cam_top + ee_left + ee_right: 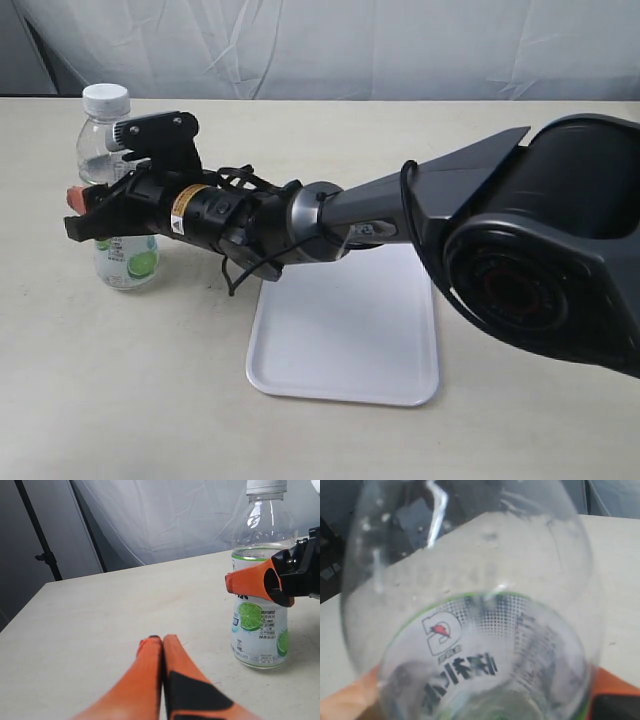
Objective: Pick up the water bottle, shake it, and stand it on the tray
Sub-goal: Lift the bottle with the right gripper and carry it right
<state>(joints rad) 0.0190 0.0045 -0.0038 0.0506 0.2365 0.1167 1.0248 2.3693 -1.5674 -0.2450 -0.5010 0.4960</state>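
The water bottle [128,262] stands upright on the table at the far left, white cap [106,98] on top. My right gripper [85,212] has reached across and is shut on the bottle's middle, just above the lime label. In the left wrist view one of its orange fingers [255,582] lies against the water bottle [260,625]. The water bottle [470,605] fills the right wrist view, with orange fingers [350,700] at both sides. The white tray [340,370] lies flat to the right of the bottle. My left gripper [161,639] is shut and holds nothing, well above the table short of the bottle.
The right arm [400,210] stretches over the tray's far end, and its bulky base [540,250] fills the right side. A white cloth backdrop [330,45] hangs behind the table. A black stand pole [37,530] rises beyond the table's edge.
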